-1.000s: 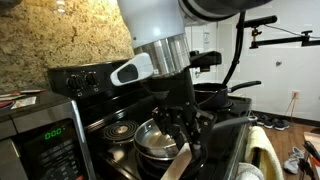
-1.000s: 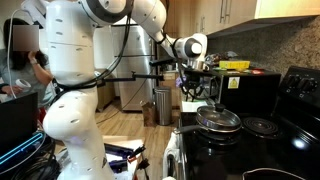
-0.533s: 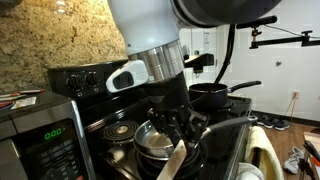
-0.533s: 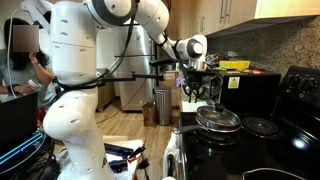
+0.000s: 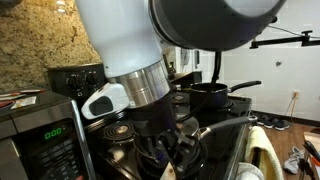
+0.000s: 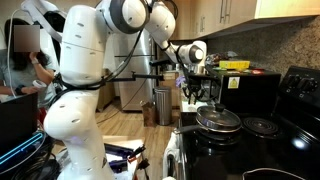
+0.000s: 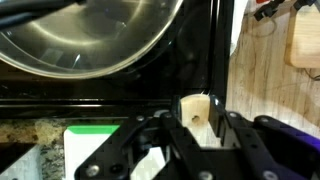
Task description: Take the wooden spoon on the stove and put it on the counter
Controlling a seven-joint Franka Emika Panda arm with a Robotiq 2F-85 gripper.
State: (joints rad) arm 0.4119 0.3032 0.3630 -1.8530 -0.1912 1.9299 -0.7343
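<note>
My gripper [image 7: 197, 122] is shut on the handle end of the wooden spoon [image 7: 193, 108], a pale tan flat handle with a small hole. In an exterior view the gripper [image 6: 193, 92] holds the spoon [image 6: 190, 103] hanging down, off the front edge of the black stove [image 6: 258, 142]. In an exterior view the arm fills the middle and the gripper [image 5: 165, 155] hangs low in front of the stove [image 5: 75, 80]; the spoon shows below the gripper. The wrist view shows the stove's front edge [image 7: 120, 88].
A silver pan [image 7: 90, 35] sits on the front burner, also seen in an exterior view [image 6: 218, 120]. A black pot [image 5: 210, 95] stands on a burner. A silver microwave [image 5: 40, 135] sits on the granite counter [image 7: 28, 135]. A person [image 6: 25, 60] stands behind the robot.
The arm has moved only a little and come slightly lower with the spoon in the gripper. It now blocks the pan in one exterior view.
</note>
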